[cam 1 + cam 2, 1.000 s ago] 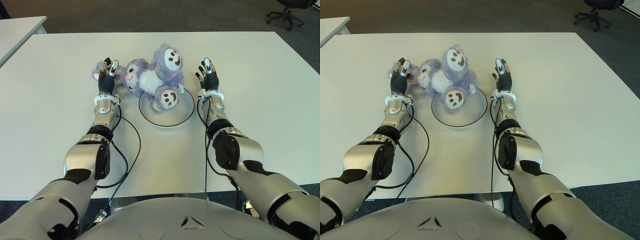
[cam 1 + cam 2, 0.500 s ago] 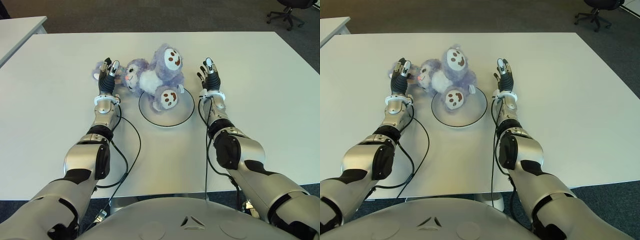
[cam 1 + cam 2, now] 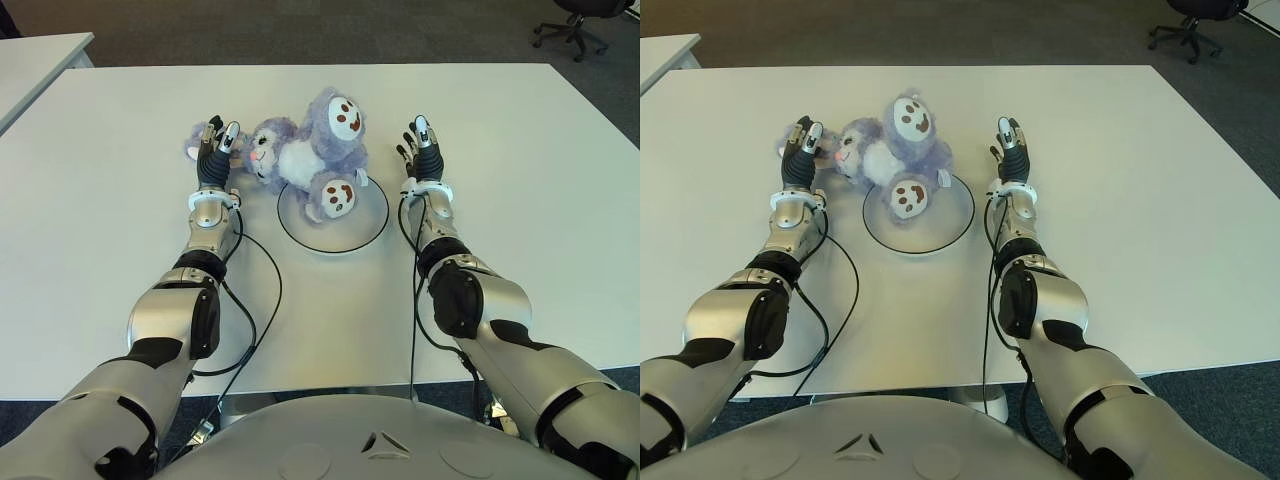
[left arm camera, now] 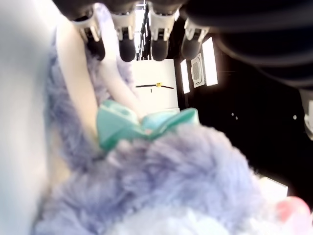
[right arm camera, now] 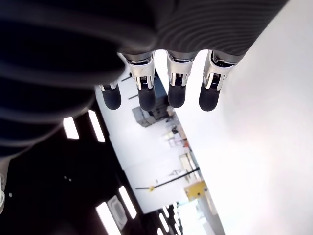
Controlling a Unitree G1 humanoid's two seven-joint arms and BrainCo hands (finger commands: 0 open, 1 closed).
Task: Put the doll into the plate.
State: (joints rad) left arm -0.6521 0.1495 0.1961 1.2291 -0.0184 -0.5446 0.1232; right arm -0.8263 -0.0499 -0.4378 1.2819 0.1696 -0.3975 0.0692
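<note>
The doll (image 3: 305,150), a fluffy lilac plush animal with a pale muzzle, brown-printed foot soles and a teal bow on its head, lies sprawled on its back across the far rim of the plate (image 3: 345,235). Only one foot and part of the rump sit inside the dark-rimmed white disc; the head, an ear and the other raised foot hang out over the bare surface (image 3: 520,140) on the far-left side. By my judgement the task is only partly done: the toy needs to be drawn toward the robot and a little to the right to rest fully in the dish.

The left robot hand (image 3: 214,150) is against the doll's head and ear. Its wrist view shows four straight fingertips (image 4: 128,49) extended past purple fur and the teal bow (image 4: 142,125), not curled around anything, so it is open and touching rather than gripping. That placement reads as a flat push or cupping contact from the left side.

The right robot hand (image 3: 421,152) shows to the right of the plate, apart from the toy, fingers (image 5: 146,100) extended and holding nothing. It flanks the plate opposite its partner, probably to bracket the soft body from both sides, since plush deforms and slips under a one-sided push.

No brand or legible writing shows on the doll, plate or surface.
</note>
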